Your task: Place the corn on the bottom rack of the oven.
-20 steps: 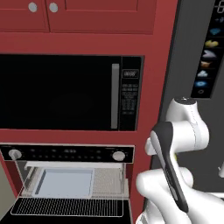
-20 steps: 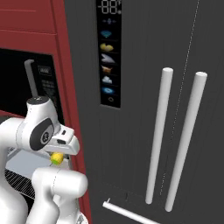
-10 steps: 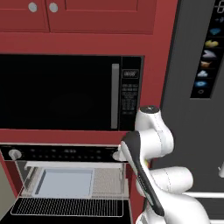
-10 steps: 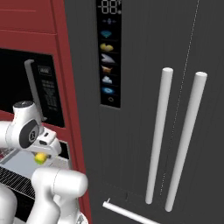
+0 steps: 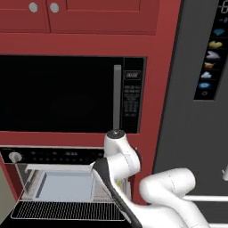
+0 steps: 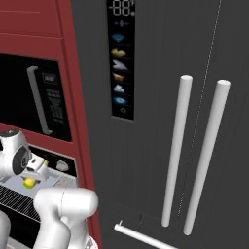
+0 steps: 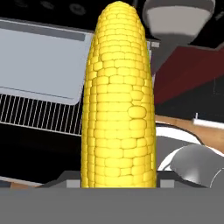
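The gripper (image 6: 34,174) pinches the corn (image 7: 119,100), whose long axis runs crosswise to the fingers; the bottom rack (image 7: 39,114) lies ahead, left of the cob.

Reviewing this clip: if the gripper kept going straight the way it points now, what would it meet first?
Probably the oven: past the corn that the gripper holds, the hand view looks at the pale cavity and a wire rack. Depth is unclear, so rack or cavity wall could come first.
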Controlling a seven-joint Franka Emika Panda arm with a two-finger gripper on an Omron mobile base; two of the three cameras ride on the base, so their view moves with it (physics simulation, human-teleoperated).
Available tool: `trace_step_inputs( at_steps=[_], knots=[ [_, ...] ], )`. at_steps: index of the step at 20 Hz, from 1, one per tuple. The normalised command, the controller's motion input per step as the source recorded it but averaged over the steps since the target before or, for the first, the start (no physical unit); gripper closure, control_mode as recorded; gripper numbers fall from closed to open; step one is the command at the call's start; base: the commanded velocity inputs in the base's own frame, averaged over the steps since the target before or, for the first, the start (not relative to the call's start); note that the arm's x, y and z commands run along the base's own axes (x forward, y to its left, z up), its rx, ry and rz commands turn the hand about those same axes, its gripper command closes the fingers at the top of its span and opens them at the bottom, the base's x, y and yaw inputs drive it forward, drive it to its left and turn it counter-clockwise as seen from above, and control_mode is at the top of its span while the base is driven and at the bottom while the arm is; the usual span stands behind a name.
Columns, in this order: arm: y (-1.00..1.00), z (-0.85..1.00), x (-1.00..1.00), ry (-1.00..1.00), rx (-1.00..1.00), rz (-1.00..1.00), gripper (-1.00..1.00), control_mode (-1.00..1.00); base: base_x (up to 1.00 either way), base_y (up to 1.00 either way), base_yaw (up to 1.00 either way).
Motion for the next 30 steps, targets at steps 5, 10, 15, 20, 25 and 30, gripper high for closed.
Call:
trace_step_inputs(
  at_steps=[5,10,15,20,25,30],
  knots=[
    [1.0,-0.58,0.27,0.1,-0.08,-0.09,1.0,-1.0,0.0,0.0,0.0],
    [1.0,-0.35,0.21,0.0,-0.16,-0.11,1.0,-1.0,0.0,0.0,0.0],
    [0.95,-0.22,0.33,0.0,-0.08,-0.22,1.0,-1.0,0.0,0.0,0.0],
    [0.23,-0.17,0.3,0.0,0.0,-0.13,1.0,-1.0,0.0,0.0,0.0],
    [0.0,-0.3,0.24,0.0,-0.03,-0.12,1.0,-1.0,0.0,0.0,0.0],
    [0.0,-0.41,0.05,-0.01,-0.07,-0.03,1.0,-1.0,0.0,0.0,0.0]
  ],
)
